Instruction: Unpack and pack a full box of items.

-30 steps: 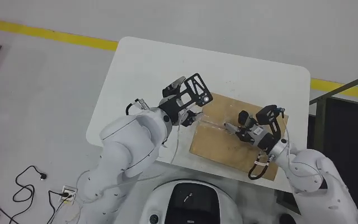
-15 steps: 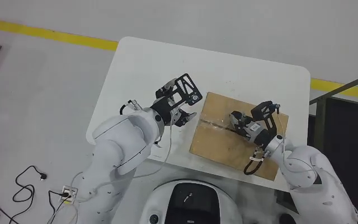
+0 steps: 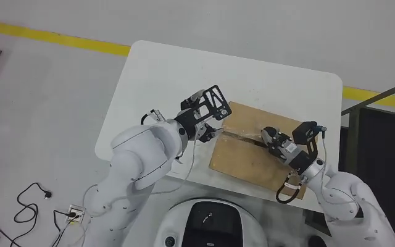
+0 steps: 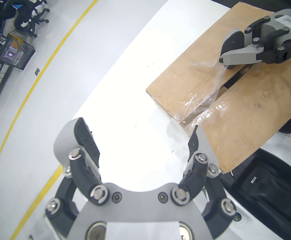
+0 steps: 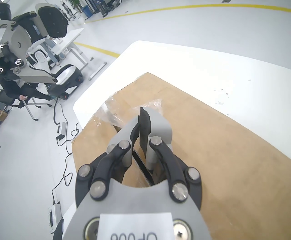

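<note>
The floor [image 3: 62,92] around me is pale grey and glossy, crossed by a yellow line [image 3: 62,38]. I work at a white table [image 3: 166,68] with rounded corners. A power strip [image 3: 74,213] and black cables [image 5: 55,113] lie on the floor. Farther off stand office chairs [image 5: 51,19] and a white desk [image 5: 68,38].

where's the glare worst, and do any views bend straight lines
Left wrist view: the table is washed to flat white ahead of the left gripper, and the clear tape on the box glints. Both wrist views bend the yellow floor line into a curve. Top view: light is even, no hot spots.
</note>
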